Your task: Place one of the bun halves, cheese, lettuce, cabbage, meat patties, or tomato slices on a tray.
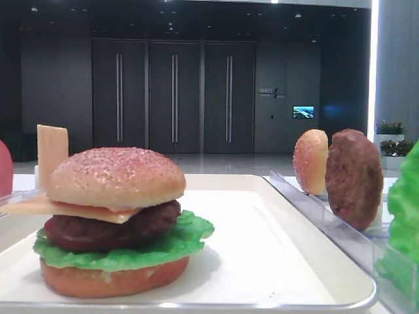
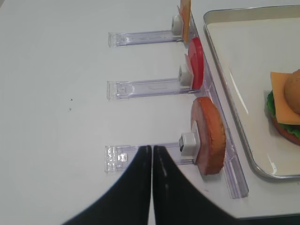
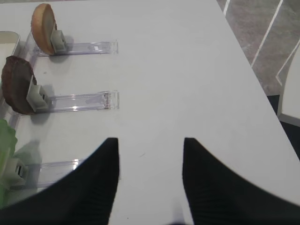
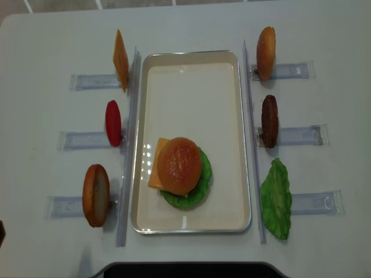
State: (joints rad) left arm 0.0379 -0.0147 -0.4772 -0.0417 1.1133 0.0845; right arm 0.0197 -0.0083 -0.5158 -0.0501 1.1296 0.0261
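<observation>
On the white tray [image 4: 191,92] stands a stacked burger: bun top [image 4: 179,165], cheese [image 4: 154,168], meat patty [image 1: 111,229], lettuce [image 4: 202,191], bottom bun [image 1: 111,278]. Left of the tray, clear racks hold a cheese slice [image 4: 120,59], a tomato slice [image 4: 113,123] and a bun half [image 2: 208,136]. The right-hand racks carry a bun half [image 3: 43,28], a patty [image 3: 18,84] and a lettuce leaf [image 4: 276,198]. My left gripper [image 2: 152,149] is shut and empty over the rack beside the bun half. My right gripper [image 3: 151,143] is open above bare table. Cabbage is in view.
Long clear rails [image 4: 130,145] run along both sides of the tray, with slotted arms [image 4: 298,136] sticking outward. The table's right edge [image 3: 248,61] drops to a tiled floor. A dark base [image 4: 191,269] sits at the front edge.
</observation>
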